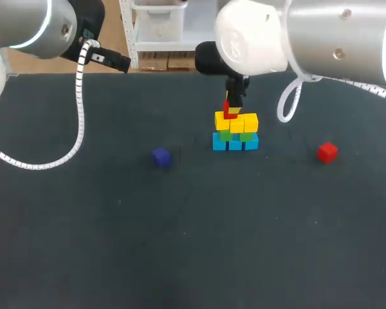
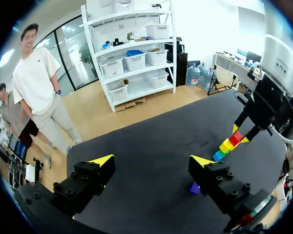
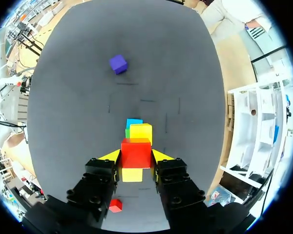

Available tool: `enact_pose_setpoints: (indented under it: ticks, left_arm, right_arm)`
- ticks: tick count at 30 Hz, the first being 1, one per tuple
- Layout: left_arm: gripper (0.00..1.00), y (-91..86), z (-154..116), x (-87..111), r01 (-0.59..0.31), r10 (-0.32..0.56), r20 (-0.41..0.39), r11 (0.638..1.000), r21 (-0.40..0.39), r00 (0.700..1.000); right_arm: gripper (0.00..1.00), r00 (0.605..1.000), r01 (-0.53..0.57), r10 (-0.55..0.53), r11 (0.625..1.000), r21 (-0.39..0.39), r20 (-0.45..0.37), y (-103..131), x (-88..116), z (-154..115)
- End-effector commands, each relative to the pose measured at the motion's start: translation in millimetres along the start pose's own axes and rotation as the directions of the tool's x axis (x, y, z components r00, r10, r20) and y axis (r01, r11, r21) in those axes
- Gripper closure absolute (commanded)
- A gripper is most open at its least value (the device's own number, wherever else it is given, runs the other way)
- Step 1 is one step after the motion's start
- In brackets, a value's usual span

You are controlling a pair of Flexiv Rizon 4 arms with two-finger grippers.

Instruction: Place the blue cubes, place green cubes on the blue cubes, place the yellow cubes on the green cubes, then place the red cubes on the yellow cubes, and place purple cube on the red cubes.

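The stack stands mid-table: a bottom row of blue cubes [image 1: 235,143], green cubes [image 1: 237,136] on them, yellow cubes [image 1: 237,121] on top. My right gripper [image 1: 233,106] hangs just over the yellow row, shut on a red cube [image 1: 229,111]. From the right wrist, the red cube [image 3: 136,152] sits between the yellow tips of the right gripper [image 3: 136,156], with a yellow cube [image 3: 141,131] below. A second red cube [image 1: 327,152] lies to the right. The purple cube [image 1: 161,156] lies to the left. My left gripper [image 2: 152,161] is open and empty at the far left.
The dark table [image 1: 193,244] stretches out in front of the stack. The left arm's white cable [image 1: 80,109] loops over the table's left part. In the left wrist view the purple cube [image 2: 194,187] shows beside one finger, far below.
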State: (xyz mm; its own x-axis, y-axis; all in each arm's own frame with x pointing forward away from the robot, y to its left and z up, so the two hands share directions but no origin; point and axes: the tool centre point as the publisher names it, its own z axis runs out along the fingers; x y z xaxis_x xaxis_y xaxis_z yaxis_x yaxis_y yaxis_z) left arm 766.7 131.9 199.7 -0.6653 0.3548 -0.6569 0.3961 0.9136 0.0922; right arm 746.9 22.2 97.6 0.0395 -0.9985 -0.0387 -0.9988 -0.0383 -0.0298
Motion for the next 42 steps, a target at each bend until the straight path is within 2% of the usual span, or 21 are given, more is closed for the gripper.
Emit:
enact_pose_setpoints:
  ticks: [1, 30, 31, 32, 33, 38, 42]
  left_arm:
    - [0.0, 1.9, -0.4, 0.1, -0.003, 0.003, 0.0, 1.0, 0.007, 1.0]
    - [0.0, 1.9, -0.4, 0.1, -0.003, 0.003, 0.0, 1.0, 0.007, 1.0]
    - [0.0, 1.9, -0.4, 0.1, -0.003, 0.003, 0.0, 1.0, 0.007, 1.0]
    - [0.0, 1.9, -0.4, 0.1, -0.003, 0.003, 0.0, 1.0, 0.007, 1.0]
    - [0.0, 1.9, -0.4, 0.1, -0.003, 0.003, 0.0, 1.0, 0.007, 1.0]
    - [0.0, 1.9, -0.4, 0.1, -0.003, 0.003, 0.0, 1.0, 0.007, 1.0]
    - [0.0, 1.9, -0.4, 0.1, -0.003, 0.003, 0.0, 1.0, 0.007, 1.0]
  right_arm:
    - [1.0, 1.0, -0.001, 0.001, 1.0, -0.014, -0.007, -7.0, -1.0, 1.8]
    - [1.0, 1.0, -0.011, 0.01, 0.999, -0.04, -0.007, 1.1, 3.6, 7.6]
    - [0.96, 1.0, -0.012, 0.011, 0.999, -0.04, -0.007, 0.9, 3.8, 7.6]
    - [0.87, 1.0, -0.013, 0.012, 0.999, -0.038, -0.008, 0.6, 4.0, 7.6]
    - [0.82, 1.0, -0.014, 0.013, 0.999, -0.037, -0.008, 0.3, 4.2, 7.6]
    - [0.64, 1.0, -0.014, 0.014, 0.999, -0.033, -0.006, -1.2, 3.9, 6.6]
    - [0.6, 1.0, -0.013, 0.013, 0.999, -0.034, -0.002, -1.7, 3.7, 6.6]
